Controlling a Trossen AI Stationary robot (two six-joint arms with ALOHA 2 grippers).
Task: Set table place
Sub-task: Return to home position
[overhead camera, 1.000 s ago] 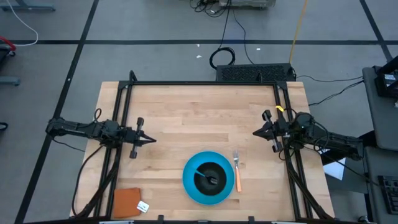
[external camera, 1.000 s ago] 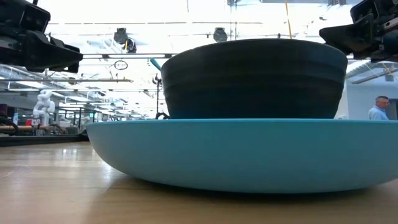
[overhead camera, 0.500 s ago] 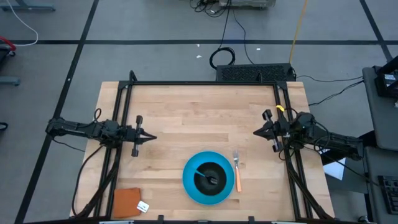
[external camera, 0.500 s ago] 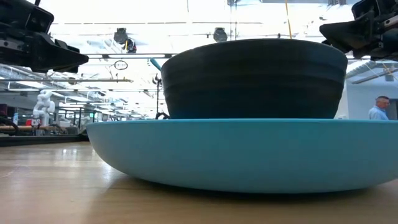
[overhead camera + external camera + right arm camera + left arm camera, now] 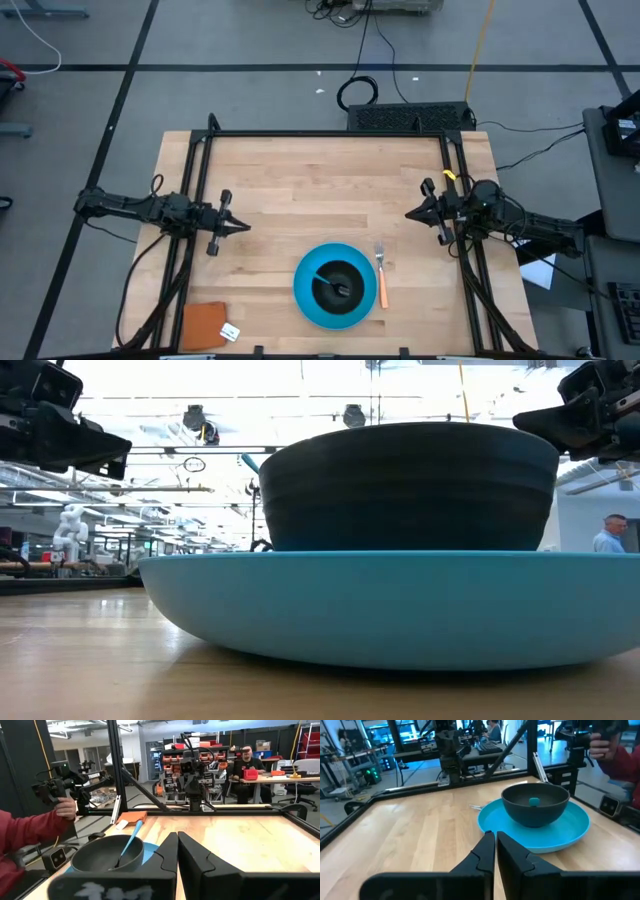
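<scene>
A black bowl (image 5: 336,282) stands on a round blue plate (image 5: 306,298) near the table's near edge. A teal-handled spoon (image 5: 326,273) leans in the bowl; it also shows in the right wrist view (image 5: 130,838). An orange-handled fork (image 5: 381,279) lies on the wood just right of the plate. My left gripper (image 5: 246,226) is shut and empty above the table's left side. My right gripper (image 5: 408,213) is shut and empty above the right side. Both are clear of the plate.
A small brown-orange square with a white tag (image 5: 208,325) lies at the table's near left corner. The black frame rails (image 5: 330,134) run along the table's edges. A person's red-sleeved hand with a device (image 5: 55,795) shows beyond the table's near side.
</scene>
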